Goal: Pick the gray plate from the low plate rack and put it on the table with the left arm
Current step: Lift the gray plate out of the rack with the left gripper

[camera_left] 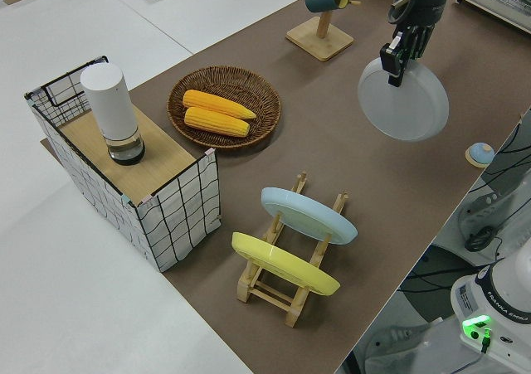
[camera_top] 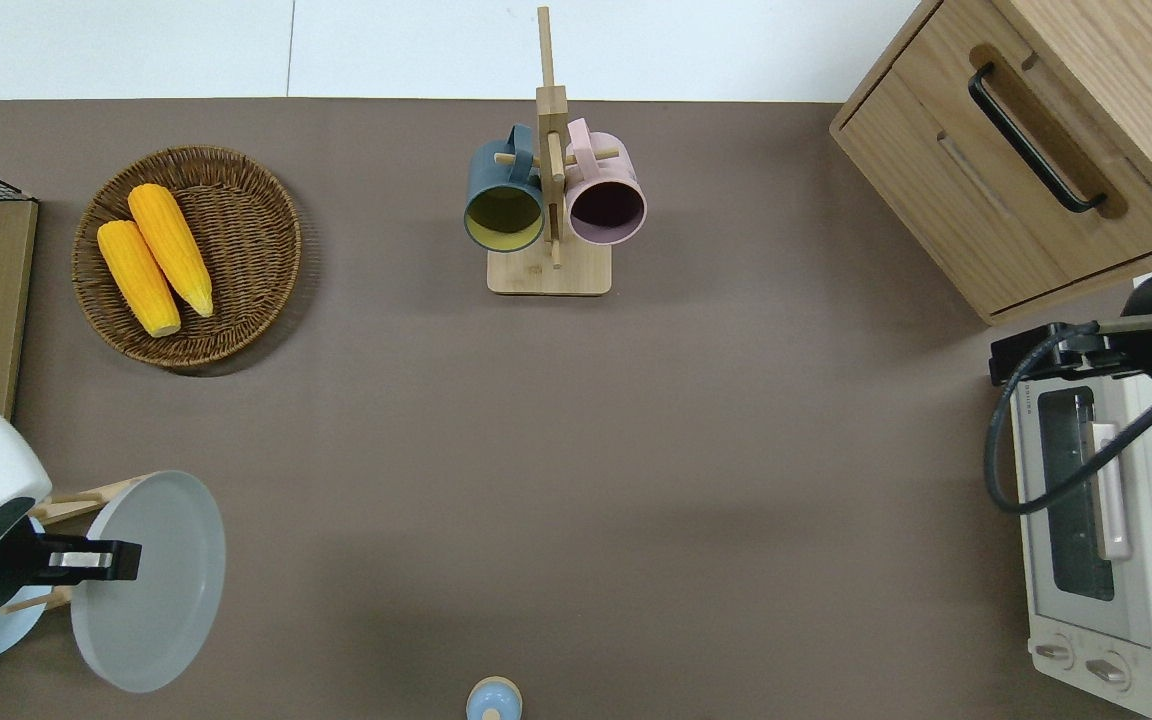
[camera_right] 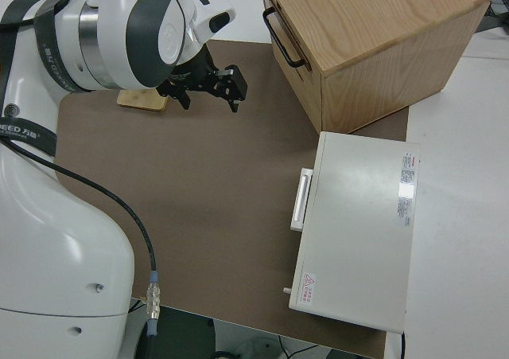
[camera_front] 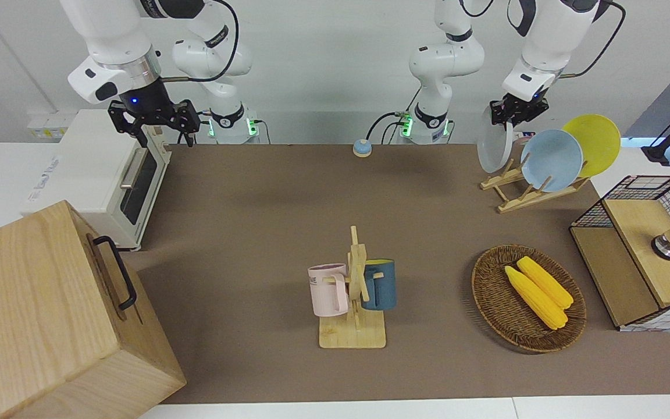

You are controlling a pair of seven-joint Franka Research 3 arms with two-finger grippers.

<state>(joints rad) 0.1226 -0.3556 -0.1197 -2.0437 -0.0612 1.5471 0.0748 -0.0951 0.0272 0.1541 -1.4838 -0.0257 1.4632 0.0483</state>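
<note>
The left gripper (camera_top: 126,560) pinches the gray plate (camera_top: 151,585) by its rim, airborne, at the rack's (camera_front: 515,195) ten o'clock in the front view; the right arm is parked, jaws open.

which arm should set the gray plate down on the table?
Left. Its pincer already grips the gray plate by the rim, lifted clear of the low plate rack over bare table. The right arm is parked.
</note>
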